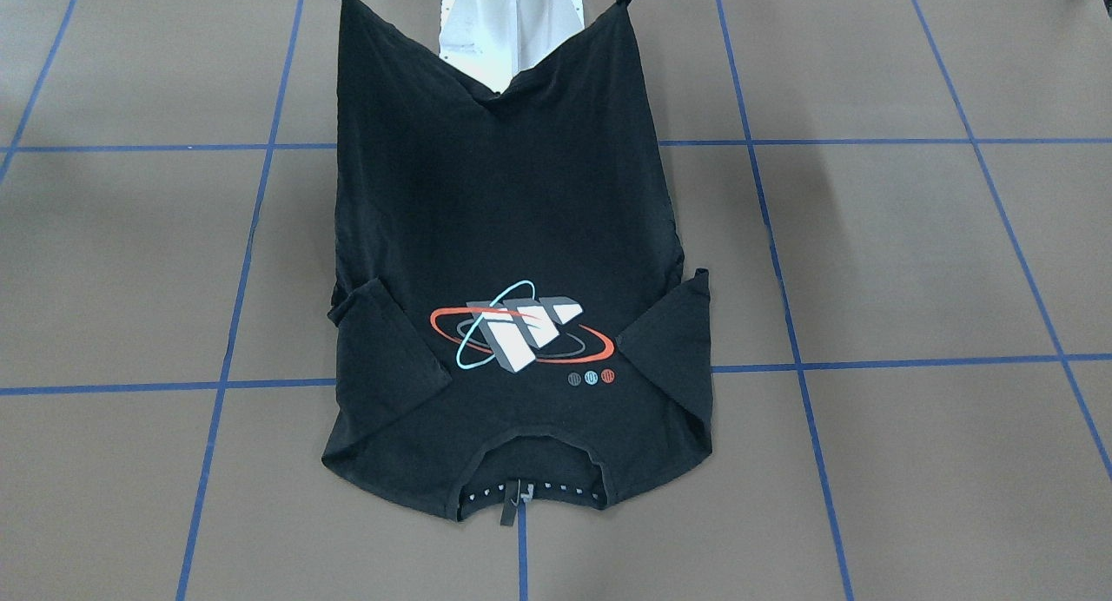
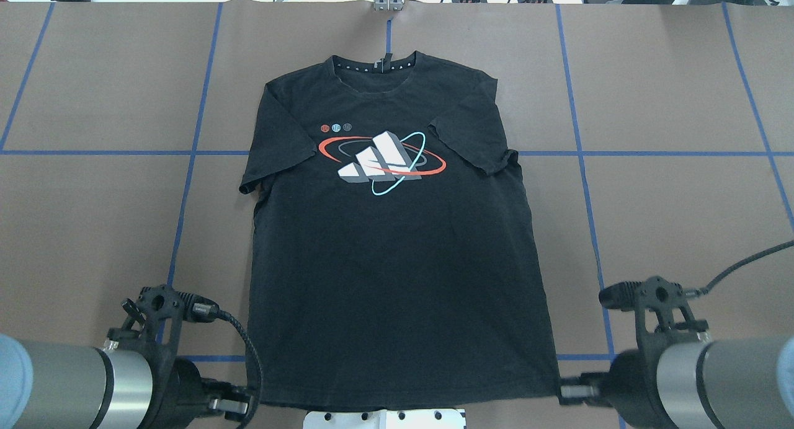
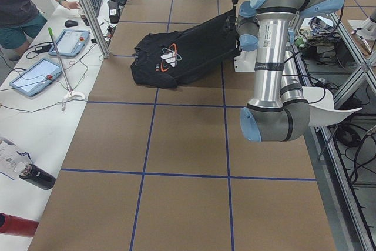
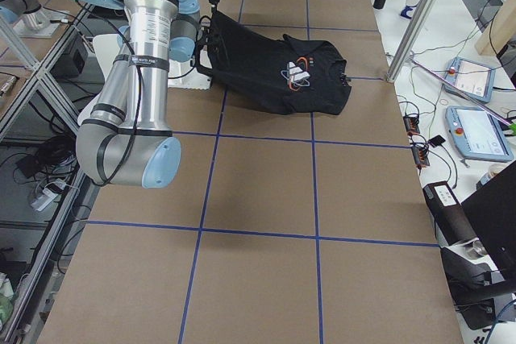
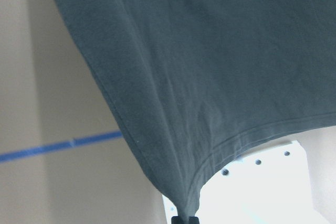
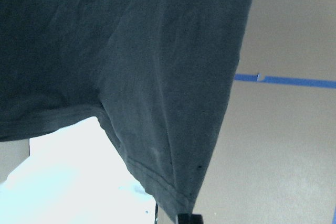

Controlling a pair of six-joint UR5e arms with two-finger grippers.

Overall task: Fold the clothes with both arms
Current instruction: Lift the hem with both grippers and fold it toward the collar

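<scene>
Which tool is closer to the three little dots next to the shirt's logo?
Left. The left tool holds the T-shirt's corner on the dots' side; the right tool holds the opposite corner.

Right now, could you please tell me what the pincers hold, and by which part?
The left pincer and right pincer each grip the black T-shirt by one bottom hem corner, raised off the table.

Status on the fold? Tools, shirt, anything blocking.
Left tool and right tool each shut on a hem corner. T-shirt logo up, hem raised, collar end on table. Nothing seen lying on it.
</scene>
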